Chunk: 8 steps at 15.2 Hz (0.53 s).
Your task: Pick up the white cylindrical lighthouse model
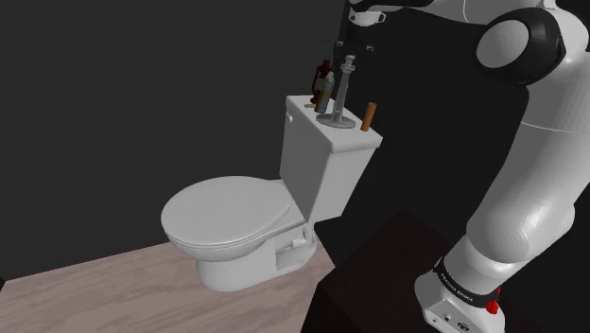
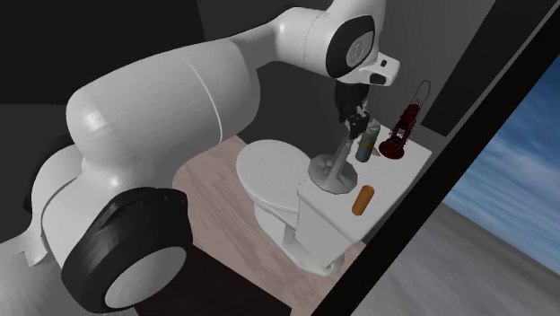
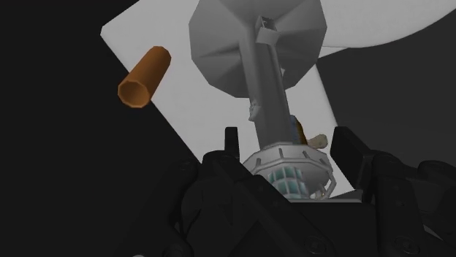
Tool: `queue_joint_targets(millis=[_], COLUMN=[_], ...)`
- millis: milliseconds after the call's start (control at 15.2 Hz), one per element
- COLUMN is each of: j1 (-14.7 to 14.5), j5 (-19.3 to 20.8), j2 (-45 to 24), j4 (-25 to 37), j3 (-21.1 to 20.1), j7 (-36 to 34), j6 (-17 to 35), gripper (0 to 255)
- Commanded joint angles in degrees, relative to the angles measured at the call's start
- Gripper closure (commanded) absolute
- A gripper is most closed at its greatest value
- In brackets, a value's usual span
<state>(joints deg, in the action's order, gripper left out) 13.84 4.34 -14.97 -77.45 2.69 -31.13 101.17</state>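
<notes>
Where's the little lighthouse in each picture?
Shoulder view: lighthouse upper middle, standing on the toilet tank.
Second exterior view: lighthouse right of centre, on the tank.
Wrist view: lighthouse, top end nearest the gripper.
Shared landmark: the brown tube beside it.

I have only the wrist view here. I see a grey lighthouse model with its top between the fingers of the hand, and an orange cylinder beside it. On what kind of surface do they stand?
Observer: They stand on the lid of a white toilet tank. The lighthouse model rests on its round base near the middle of that lid.
Operator: Is there anything else on the lid which I should avoid?
Observer: Yes. A red lantern stands at the end of the lid away from the orange cylinder, and a small grey can stands between the lantern and the lighthouse model.
</notes>
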Motion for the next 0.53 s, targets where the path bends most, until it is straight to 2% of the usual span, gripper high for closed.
queue_joint_targets(millis=[0,462], j1=[0.0,0.1], j5=[0.0,-0.2], j2=[-0.6,-3.0], j4=[2.4,11.5], j3=[0.0,0.0], j7=[0.1,0.7], j6=[-1.8,-8.4], gripper=[255,255])
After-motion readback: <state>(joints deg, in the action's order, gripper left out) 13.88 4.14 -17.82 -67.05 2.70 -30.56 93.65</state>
